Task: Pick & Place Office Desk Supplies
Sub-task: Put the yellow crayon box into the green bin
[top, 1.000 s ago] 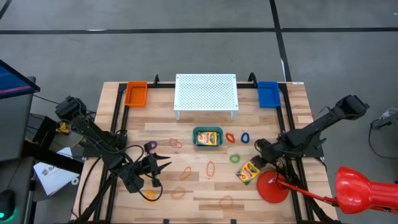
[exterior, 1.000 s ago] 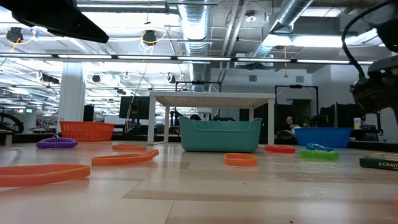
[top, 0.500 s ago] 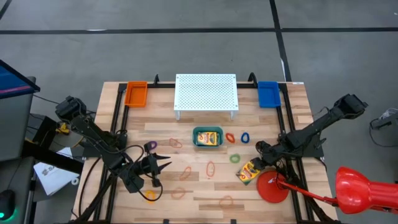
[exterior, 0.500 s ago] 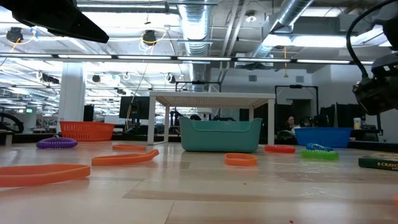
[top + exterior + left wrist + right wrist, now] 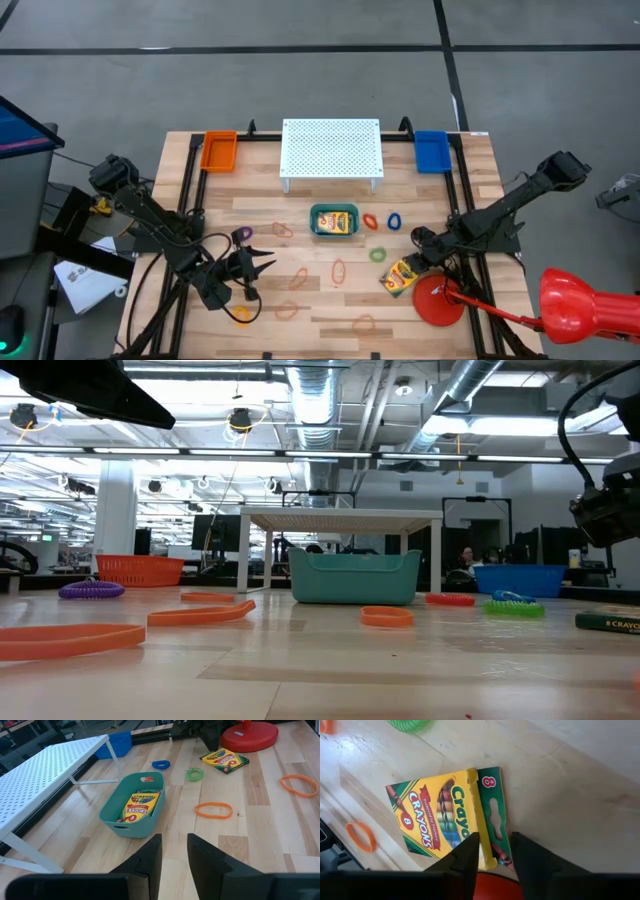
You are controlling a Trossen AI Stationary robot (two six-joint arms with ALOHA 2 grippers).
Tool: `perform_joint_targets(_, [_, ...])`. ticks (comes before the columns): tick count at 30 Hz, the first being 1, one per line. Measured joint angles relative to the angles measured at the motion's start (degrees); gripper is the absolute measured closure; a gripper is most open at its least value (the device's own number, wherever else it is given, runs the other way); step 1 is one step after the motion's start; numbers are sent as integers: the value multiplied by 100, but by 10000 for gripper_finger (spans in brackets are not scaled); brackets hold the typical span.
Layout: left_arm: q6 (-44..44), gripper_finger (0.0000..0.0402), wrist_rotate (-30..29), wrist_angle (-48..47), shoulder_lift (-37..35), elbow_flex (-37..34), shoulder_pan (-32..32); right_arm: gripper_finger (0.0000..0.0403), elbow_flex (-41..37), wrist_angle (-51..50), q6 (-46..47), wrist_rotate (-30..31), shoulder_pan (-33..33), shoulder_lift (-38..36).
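Note:
One yellow-and-green crayon box (image 5: 399, 276) lies flat on the table's right side, its green flap (image 5: 496, 815) open. My right gripper (image 5: 412, 261) hovers just above it, open narrowly, with the fingers on either side of the flap end (image 5: 495, 855). In the low view the gripper (image 5: 606, 520) is clear of the box (image 5: 610, 624). A second crayon box (image 5: 140, 805) lies inside the teal bin (image 5: 334, 233). Rubber bands lie scattered: purple (image 5: 242, 235), red (image 5: 370, 222), blue (image 5: 394, 220), green (image 5: 377, 254), several orange (image 5: 338, 270). My left gripper (image 5: 265, 265) waits open over the left side.
The white perforated stand (image 5: 331, 150) is at the far middle, with an orange tray (image 5: 219, 150) to its left and a blue tray (image 5: 431, 150) to its right. A red round disc (image 5: 437, 300) lies just near of the crayon box, by the right edge.

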Motion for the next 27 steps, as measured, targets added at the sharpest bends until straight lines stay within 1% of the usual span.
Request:
perform_joint_targets(4, [0,316,0,0,0,0,-2,307,0,-10,-18,11,0,23])
perform_joint_targets(7, [0,316,0,0,0,0,0,317,24,44,-61,13,6,174])
perform_joint_targets(16, [0,316,2,-2,0,0,-2,347,27,667,-210,2,35,729])
perform_joint_targets(22, [0,316,2,-1,0,0,0,396,21,891,-257,-67,35,931])
perform_joint_targets(27, [1,316,2,-2,0,0,0,400,13,929,-214,7,38,935])
